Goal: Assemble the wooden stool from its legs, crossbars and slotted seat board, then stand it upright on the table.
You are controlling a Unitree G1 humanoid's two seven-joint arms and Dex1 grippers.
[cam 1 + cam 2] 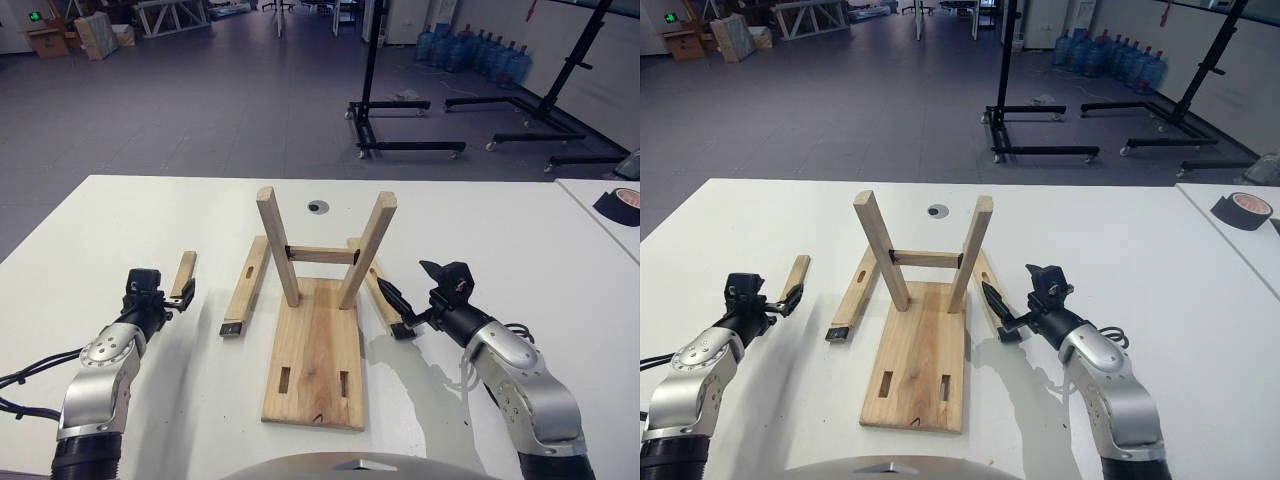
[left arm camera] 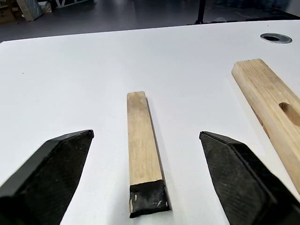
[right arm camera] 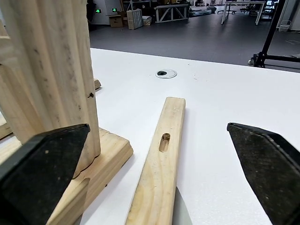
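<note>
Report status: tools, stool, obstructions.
Left tool open at loose crossbar. Right tool open at loose leg. Seat board flat, two legs upright in it. Nothing blocking.

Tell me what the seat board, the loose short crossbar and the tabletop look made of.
Seat board: pale, seemingly unvarnished wood, grain streaks showing. Short crossbar: the same light wood, one end black, perhaps paint or a rubbery cap. Tabletop: smooth matte white, likely laminate, though unsure.
</note>
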